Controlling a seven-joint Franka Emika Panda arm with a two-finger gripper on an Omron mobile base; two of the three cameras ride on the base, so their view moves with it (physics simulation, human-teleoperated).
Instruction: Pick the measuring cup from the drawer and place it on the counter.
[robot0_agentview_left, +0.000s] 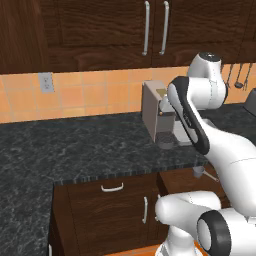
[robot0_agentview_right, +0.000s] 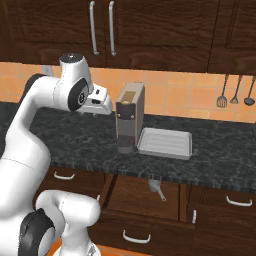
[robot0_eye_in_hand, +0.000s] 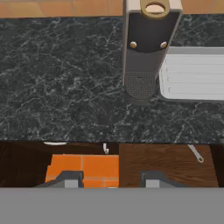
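The long black speckled stone counter (robot0_eye_in_hand: 65, 83) carries a tall grey coffee machine (robot0_eye_in_hand: 146, 48) and, just beside it, a flat grey metal tray (robot0_eye_in_hand: 192, 74). Below its edge lies the brown wooden drawer floor (robot0_eye_in_hand: 162, 164) with a thin metal handle (robot0_eye_in_hand: 195, 153) on it. The two dark finger tips (robot0_eye_in_hand: 111, 179) stand apart with nothing between them.

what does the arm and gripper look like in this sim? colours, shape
The arm is glossy white, built of rounded tubular links with dark grey-black bands and discs at the joints. No cables are visible. The gripper ends in two small, blocky grey fingertips; its body is white.
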